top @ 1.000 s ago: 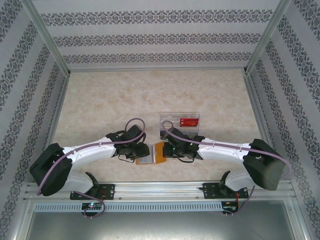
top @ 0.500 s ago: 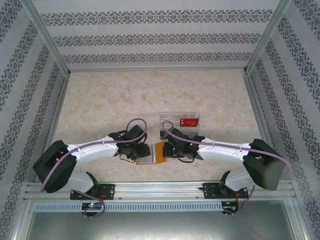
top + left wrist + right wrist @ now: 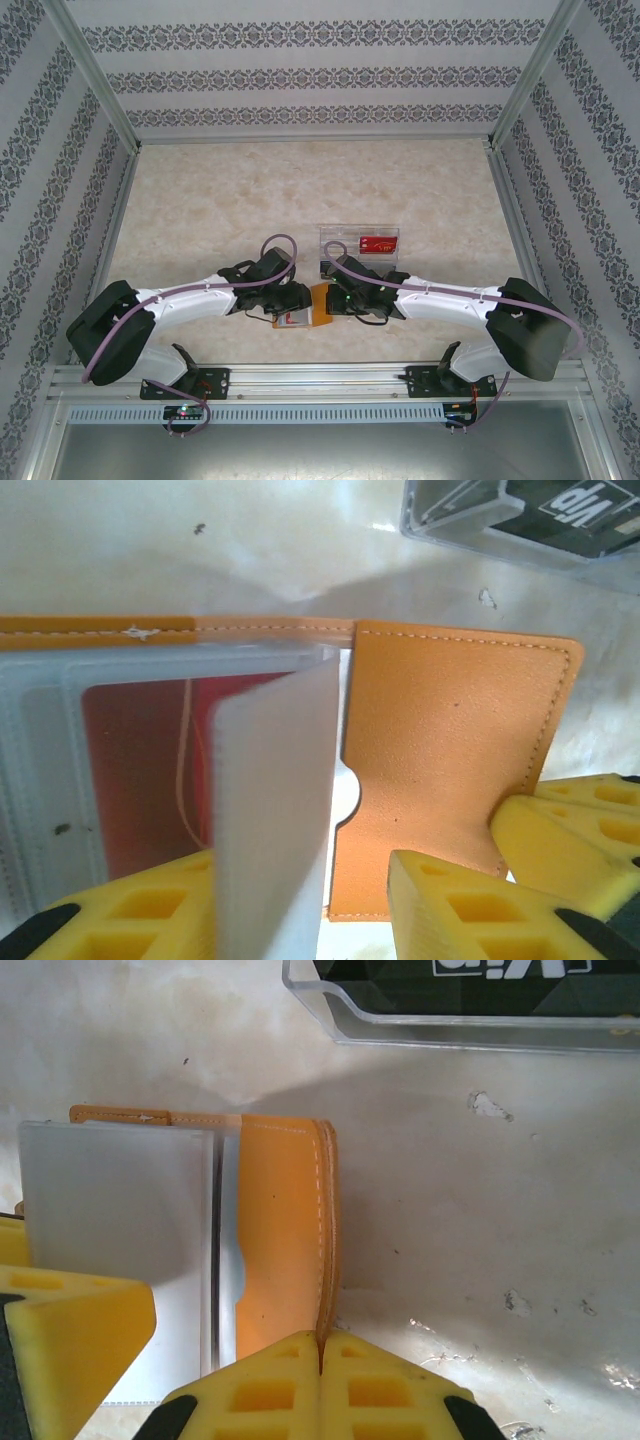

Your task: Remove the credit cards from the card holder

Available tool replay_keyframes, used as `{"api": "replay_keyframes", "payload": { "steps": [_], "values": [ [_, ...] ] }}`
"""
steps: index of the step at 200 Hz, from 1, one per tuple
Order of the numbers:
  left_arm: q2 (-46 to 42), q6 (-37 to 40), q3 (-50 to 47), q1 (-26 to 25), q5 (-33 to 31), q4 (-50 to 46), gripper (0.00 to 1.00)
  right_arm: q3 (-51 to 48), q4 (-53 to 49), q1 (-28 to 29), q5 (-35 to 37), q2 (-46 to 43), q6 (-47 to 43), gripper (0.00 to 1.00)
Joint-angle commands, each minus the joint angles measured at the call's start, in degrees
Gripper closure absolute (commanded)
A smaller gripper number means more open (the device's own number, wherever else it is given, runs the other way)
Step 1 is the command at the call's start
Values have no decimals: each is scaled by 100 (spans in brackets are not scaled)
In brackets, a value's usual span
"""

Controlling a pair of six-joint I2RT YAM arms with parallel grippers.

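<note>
— Since you've got the better angle, how do the left jaws stand?

— Partly open, straddling a clear plastic pocket page of the holder that stands up on edge between them. It leans against one yellow finger [image 3: 120, 900] and there's a gap to the other, so I'd call it bracketed, not pinched.

— And the right jaws?

— Closed tight on the outer edge of the card holder [image 3: 450, 750], on its orange cover (a steadying job, I'd guess).

— Where's the holder itself?

— Lying open on the desk [image 3: 480, 1210], between the two arms and toward their side, with the clear tray [image 3: 450, 1020] just beyond it. Its grey pockets [image 3: 40, 780] face up by the left jaws, and a red card [image 3: 140, 770] shows through one.

— So which step is this?

— Turning the pocket page over, I reckon. It's tipped up from the other pockets, but its lower end is hidden.

— And next?

— The left jaws would need to push the page over to the right, onto the orange cover. The right jaws should keep the cover held, or the whole holder may lift with it.
</note>
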Motion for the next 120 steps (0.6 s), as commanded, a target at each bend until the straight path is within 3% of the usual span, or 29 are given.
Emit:
{"api": "replay_keyframes", "payload": {
  "steps": [1, 14, 31, 77, 104, 120],
  "values": [
    [-106, 226, 216, -113, 78, 238, 57, -86, -9, 68, 143, -56, 52, 100],
    [-41, 258, 260, -139, 188, 389, 59, -99, -31, 65, 191, -99, 65, 100],
    [110, 283, 387, -198, 300, 575, 61, -131, -129, 43, 292, -233, 48, 84],
    [604, 365, 797, -370, 443, 628, 66, -486, -339, -91, 658, -1082, 99, 69],
    [521, 354, 749, -376, 274, 513, 67, -706, -198, -128, 709, -1525, 38, 53],
    [345, 419, 720, -368, 63, 229, 69, -689, -170, -120, 650, -1620, -77, 52]
  ]
}}
